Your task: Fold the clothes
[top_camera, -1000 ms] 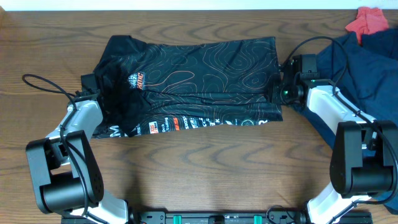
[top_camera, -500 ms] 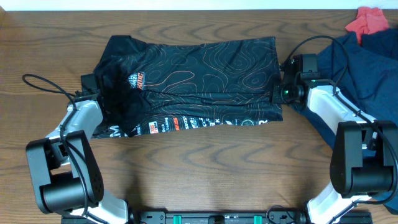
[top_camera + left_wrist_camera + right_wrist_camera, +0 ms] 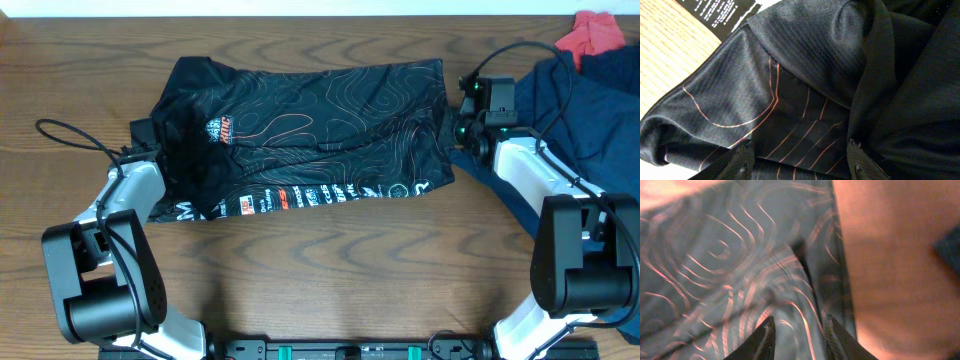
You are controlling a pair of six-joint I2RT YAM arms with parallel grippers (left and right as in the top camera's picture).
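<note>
Since the earlier frame, the right claw (image 3: 458, 135) has been drawn upward along the right edge of the jersey (image 3: 310, 130). The lower right hem has shifted, and more lettering is exposed there.

The jersey is spread across the upper centre of the overhead frame on the surface (image 3: 330, 260), logo end to the left.

In its wrist view the right claw's fingers (image 3: 762, 340) are seen parted above the hem, with nothing clamped. The left claw (image 3: 150, 148) is set at the jersey's left edge. Its fingers (image 3: 742, 162) are held well apart with bunched fabric between them, and no firm clamp is evident.

The fabric is judged thin, light, limp and slippery, so sagging and sliding are to be expected. Hold is best taken at the hem corners and shoulders, with a doubled edge pinched.
</note>
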